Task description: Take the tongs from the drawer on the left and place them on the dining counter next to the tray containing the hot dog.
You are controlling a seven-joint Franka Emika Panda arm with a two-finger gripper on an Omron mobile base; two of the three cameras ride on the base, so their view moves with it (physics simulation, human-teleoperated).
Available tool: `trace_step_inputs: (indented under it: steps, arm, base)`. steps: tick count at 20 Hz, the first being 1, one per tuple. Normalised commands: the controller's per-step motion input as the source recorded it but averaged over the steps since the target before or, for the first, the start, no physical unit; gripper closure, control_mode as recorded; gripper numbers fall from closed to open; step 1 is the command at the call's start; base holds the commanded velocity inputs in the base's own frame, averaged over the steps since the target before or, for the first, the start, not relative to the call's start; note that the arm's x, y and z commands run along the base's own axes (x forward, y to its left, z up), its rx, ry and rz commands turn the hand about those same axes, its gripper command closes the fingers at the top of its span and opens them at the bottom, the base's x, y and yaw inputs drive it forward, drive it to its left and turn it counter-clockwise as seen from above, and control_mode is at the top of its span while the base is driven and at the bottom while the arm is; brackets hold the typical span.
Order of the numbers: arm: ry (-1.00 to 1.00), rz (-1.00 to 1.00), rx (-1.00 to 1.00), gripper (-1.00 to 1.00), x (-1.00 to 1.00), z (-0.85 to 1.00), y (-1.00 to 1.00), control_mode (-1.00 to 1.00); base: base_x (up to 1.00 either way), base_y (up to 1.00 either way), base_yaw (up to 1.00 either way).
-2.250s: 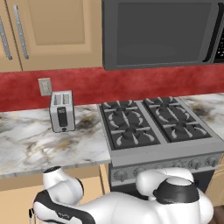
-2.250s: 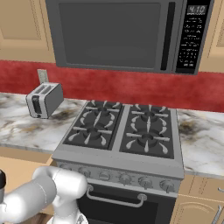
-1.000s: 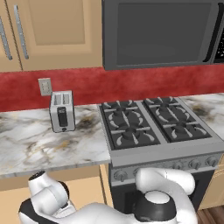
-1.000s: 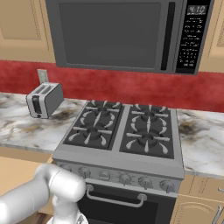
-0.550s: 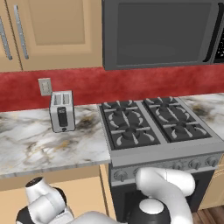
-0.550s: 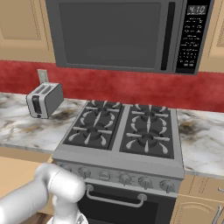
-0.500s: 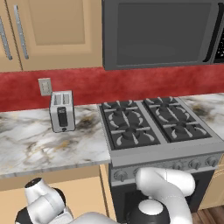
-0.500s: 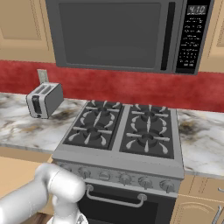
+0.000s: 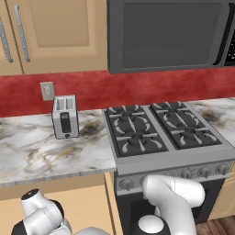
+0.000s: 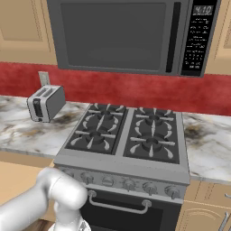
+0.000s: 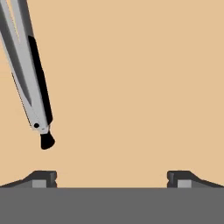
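One pair of tongs (image 11: pixel 30 78) lying on the drawer (image 11: pixel 131 87) floor at ten o'clock in the hand view; gripper (image 11: pixel 112 177) jaws fully apart, holding nothing; best shifted over the shaft before descending and closing

1. The microwave (image 10: pixel 131 38) bears a white clock display (image 10: pixel 200 9) at the top right corner of its control panel, seen in the right base view; it seems to read 4:10
2. The keypad lettering below the display is too small to read
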Motion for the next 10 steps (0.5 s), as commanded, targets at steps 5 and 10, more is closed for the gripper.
trace_step_inputs:
  steps: [5,10]
  arm:
    - [-0.05,-0.05,-0.01,-1.0,0.1,-0.21,0.21,-1.0]
    - [-0.03,-0.04,-0.02,-1.0,0.08,-0.19,0.28,-1.0]
  base:
    - [0.0,0.0,0.0]
    - [0.0,0.0,0.0]
